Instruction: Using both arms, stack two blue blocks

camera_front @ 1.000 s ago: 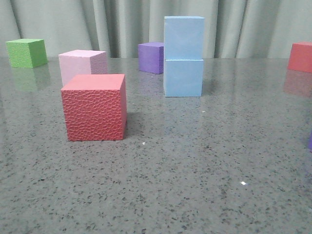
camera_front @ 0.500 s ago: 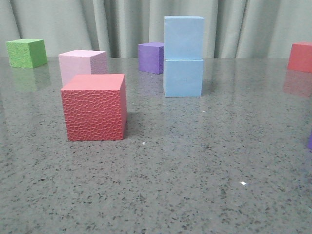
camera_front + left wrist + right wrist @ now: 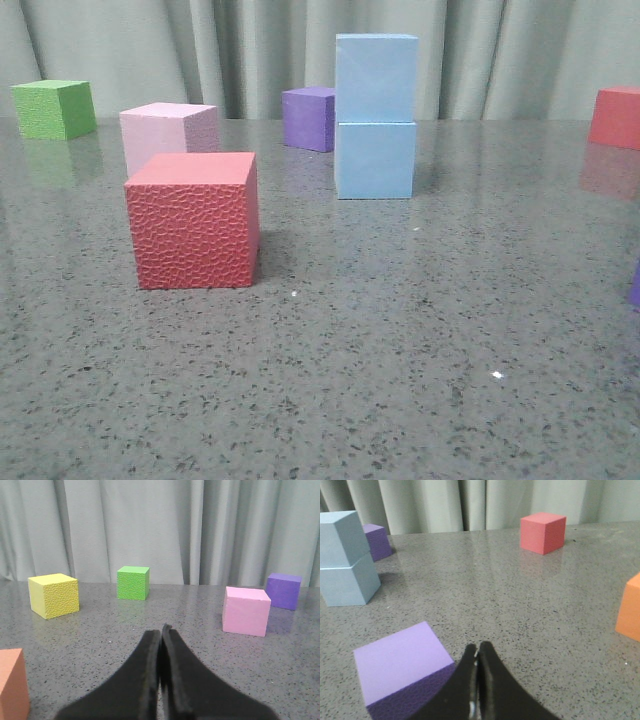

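Two light blue blocks stand stacked at the back middle of the table: the upper blue block (image 3: 376,77) rests squarely on the lower blue block (image 3: 375,160). The right wrist view shows the same stack, upper block (image 3: 339,531) on lower block (image 3: 347,584), far from my right gripper (image 3: 478,647), which is shut with nothing in it. My left gripper (image 3: 161,630) is also shut and empty, low over bare table. Neither gripper appears in the front view.
A textured red cube (image 3: 193,220) sits front left, a pink cube (image 3: 167,133) behind it, a green cube (image 3: 54,108) far left, a dark purple cube (image 3: 308,117) behind the stack, a red cube (image 3: 615,116) far right. A lilac cube (image 3: 402,667) lies beside my right gripper.
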Motion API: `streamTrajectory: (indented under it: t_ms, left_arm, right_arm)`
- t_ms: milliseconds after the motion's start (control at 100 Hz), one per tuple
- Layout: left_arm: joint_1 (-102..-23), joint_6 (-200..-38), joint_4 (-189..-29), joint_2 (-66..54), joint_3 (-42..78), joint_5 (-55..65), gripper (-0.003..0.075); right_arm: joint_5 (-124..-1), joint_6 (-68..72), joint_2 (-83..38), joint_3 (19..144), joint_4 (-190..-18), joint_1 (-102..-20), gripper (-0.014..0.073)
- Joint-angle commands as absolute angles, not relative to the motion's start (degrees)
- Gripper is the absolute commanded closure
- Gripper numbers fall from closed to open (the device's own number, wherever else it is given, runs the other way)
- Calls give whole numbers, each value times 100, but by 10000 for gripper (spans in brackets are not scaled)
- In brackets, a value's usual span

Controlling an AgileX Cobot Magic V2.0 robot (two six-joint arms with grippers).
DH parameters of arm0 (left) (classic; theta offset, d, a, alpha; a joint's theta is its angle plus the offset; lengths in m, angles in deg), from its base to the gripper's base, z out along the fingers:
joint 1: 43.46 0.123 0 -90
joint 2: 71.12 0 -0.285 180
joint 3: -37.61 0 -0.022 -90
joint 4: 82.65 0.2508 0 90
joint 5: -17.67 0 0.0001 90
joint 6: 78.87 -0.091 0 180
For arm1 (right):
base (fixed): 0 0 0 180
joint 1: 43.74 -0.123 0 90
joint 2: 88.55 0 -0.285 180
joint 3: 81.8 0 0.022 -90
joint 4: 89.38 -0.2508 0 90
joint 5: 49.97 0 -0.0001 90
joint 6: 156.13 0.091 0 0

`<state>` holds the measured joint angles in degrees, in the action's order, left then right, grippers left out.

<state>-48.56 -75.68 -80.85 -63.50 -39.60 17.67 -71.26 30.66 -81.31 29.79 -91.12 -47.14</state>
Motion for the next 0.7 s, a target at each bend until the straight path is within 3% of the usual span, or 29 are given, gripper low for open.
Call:
streamTrajectory:
  t_ms: [0, 690]
  left_arm:
    - [-4878, -7523, -8070, -6536, -4198, 2224, 739]
    - [-4878, -7523, -8070, -6536, -4198, 2224, 739]
  right_arm:
    - [-6347, 2996, -8285, 2954, -9210, -4622, 715]
    - [-4743, 2996, -8285, 2034, -9021, -4622, 715]
